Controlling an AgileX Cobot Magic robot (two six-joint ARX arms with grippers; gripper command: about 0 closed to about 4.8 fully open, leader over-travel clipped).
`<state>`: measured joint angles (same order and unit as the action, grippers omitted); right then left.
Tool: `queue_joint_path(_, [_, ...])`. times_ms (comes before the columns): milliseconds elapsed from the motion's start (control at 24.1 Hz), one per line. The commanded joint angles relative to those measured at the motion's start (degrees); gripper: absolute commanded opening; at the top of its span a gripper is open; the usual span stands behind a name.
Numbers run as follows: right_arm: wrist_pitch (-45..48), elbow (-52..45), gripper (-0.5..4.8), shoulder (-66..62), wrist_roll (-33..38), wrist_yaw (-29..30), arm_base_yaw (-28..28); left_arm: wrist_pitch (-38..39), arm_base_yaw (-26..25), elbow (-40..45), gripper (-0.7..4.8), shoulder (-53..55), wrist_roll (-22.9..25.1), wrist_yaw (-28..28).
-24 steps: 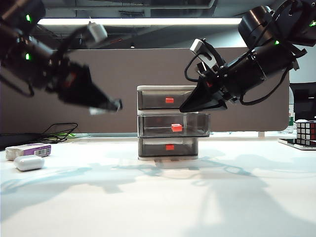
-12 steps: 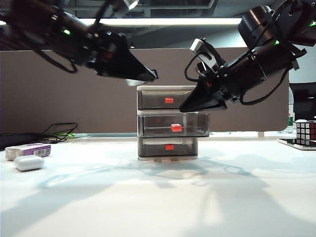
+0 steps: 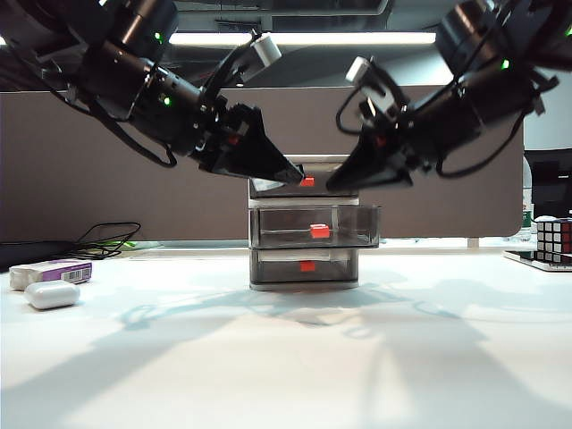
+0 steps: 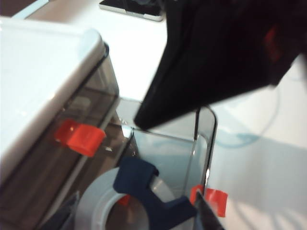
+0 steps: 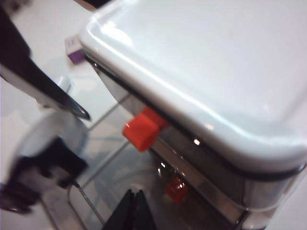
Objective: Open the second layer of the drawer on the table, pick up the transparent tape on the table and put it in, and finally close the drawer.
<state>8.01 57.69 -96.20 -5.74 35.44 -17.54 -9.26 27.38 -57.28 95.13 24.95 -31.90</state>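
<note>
The white table [image 3: 286,357] fills the lower half of the frame, backed by a brown partition. At its centre stands the drawer [image 3: 305,223], with its middle tier, the second layer [image 3: 315,227], pulled out past the other two. At the far left lie a purple-and-white box [image 3: 52,271] and, just in front of it, a white oval case [image 3: 52,294]. Black cables [image 3: 105,241] trail behind them. At the right edge sits what looks like a puzzle cube [image 3: 553,238].
</note>
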Motion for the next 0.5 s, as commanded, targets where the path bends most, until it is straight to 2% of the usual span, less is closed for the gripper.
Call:
queue_joint_path(42, [0.83, 0.28, -0.05, 1.7, -0.37, 0.07, 0.0, -0.72, 0.5, -0.52, -0.03, 0.94, -0.44, -0.2])
queue_joint_path(166, [0.48, 0.26, -0.05, 1.95, -0.33, 0.09, -0.02, -0.7, 1.16, -0.52, 0.16, 1.18, -0.42, -0.15])
queue_joint_path(291, [-0.52, 0.26, -0.05, 1.97, -0.35, 0.09, -0.02, -0.72, 1.25, -0.55, 1.55, 1.51, -0.59, 0.68])
queue_joint_path(374, [-0.96, 0.26, -0.05, 1.99, -0.37, 0.13, -0.02, -0.7, 1.25, -0.52, 2.22, 1.73, -1.75, 1.27])
queue_joint_path(499, [-1.27, 0.26, -0.05, 2.14, -0.37, 0.33, -0.02, -0.74, 1.25, -0.52, 2.5, 1.86, -1.81, 1.22])
